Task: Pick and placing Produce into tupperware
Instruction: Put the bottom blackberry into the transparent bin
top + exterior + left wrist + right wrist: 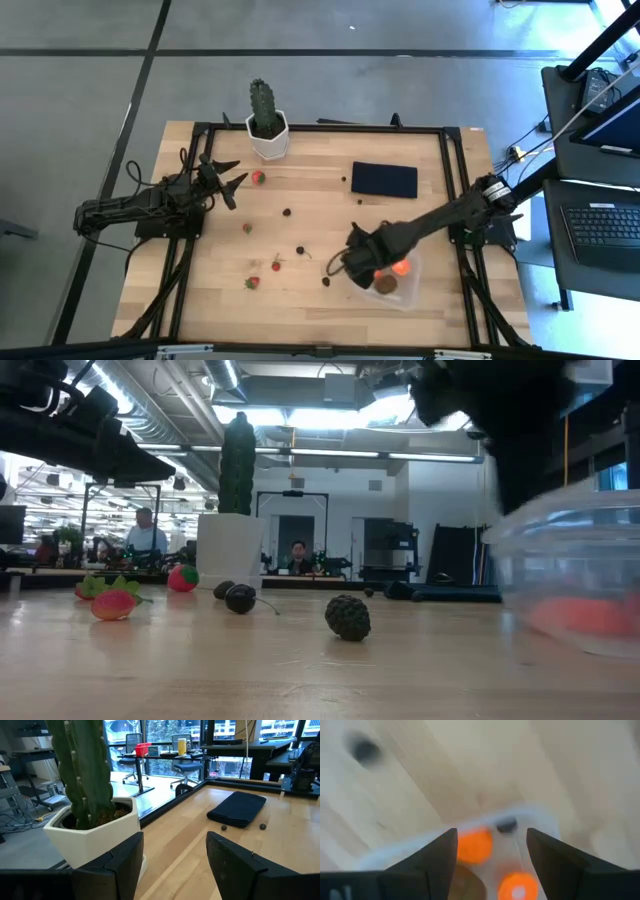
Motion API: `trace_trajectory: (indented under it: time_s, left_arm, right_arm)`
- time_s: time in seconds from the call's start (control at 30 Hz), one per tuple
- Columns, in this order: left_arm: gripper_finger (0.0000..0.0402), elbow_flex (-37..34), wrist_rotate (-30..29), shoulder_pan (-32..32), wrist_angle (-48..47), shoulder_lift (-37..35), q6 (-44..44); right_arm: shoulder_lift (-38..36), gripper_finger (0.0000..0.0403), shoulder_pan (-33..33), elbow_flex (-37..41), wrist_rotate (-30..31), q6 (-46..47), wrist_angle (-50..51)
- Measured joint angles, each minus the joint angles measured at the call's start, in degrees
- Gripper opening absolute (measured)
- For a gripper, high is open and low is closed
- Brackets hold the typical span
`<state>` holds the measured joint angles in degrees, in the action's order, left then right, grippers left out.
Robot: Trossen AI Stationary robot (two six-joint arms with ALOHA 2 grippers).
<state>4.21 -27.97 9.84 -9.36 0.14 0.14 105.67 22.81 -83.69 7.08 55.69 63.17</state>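
The clear tupperware (pixel 405 287) sits near the table's front right and shows close up in the low view (pixel 570 575). It holds two orange balls (pixel 474 845), a small dark berry (pixel 506 826) and a brown oval (pixel 386 285). My right gripper (pixel 358 262) hangs open over the box's left rim, and its wrist view (pixel 492 837) looks down into the box. Strawberries (pixel 258 178) (pixel 252 283) and dark berries (pixel 299 250) (pixel 348 617) lie loose on the wood. My left gripper (pixel 232 180) is open just left of the far strawberry, facing the cactus pot (pixel 100 832).
A green cactus in a white pot (pixel 266 125) stands at the far edge. A flat black rectangle (pixel 384 179) lies right of it, with two tiny dark berries (pixel 224 827) beside it. A black frame (pixel 452 160) rims the table. Bare wood lies along the near edge.
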Motion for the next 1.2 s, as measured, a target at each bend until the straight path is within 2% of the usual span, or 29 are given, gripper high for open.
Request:
trace_trajectory:
  time_s: [0.23, 0.4, 0.47, 0.57, 0.73, 0.87, 1.0, 1.2]
  left_arm:
    - [0.0208, 0.01, 0.0, 0.0, 0.01, 0.02, 0.0]
    - [0.0208, 0.01, 0.0, 0.0, -0.01, 0.02, 0.0]
    - [0.0208, 0.01, -0.01, 0.0, 0.01, 0.0, 0.0]
    - [0.0208, 0.0, -0.01, 0.0, -0.01, 0.02, 0.0]
    - [0.0208, 0.0, 0.0, -0.02, -0.01, 0.0, 0.0]
    - [0.0208, 0.0, 0.0, 0.0, 0.01, 0.0, -0.07]
    - [0.0208, 0.0, 0.0, 0.0, 0.01, 0.0, -0.09]
    - [0.0208, 0.01, 0.0, -0.01, 0.0, 0.01, -0.15]
  right_arm:
    - [-0.03, 0.0239, -2.8, -8.29, 3.79, -12.24, -8.94]
    - [0.27, 0.0239, -3.71, -7.35, 4.09, -27.72, -24.98]
    - [1.52, 0.0239, -3.95, -6.7, 4.23, -33.86, -27.68]
    - [4.6, 0.0239, -4.35, -6.2, 4.15, -37.76, -29.06]
    - [10.79, 0.0239, -4.63, -6.14, 4.03, -35.78, -29.93]
    - [14.2, 0.0239, -4.59, -6.11, 3.71, -24.35, -30.75]
    - [15.32, 0.0239, -4.35, -6.14, 0.21, -14.74, -30.54]
    - [15.25, 0.0239, -2.22, -6.2, -2.89, -9.34, -30.51]
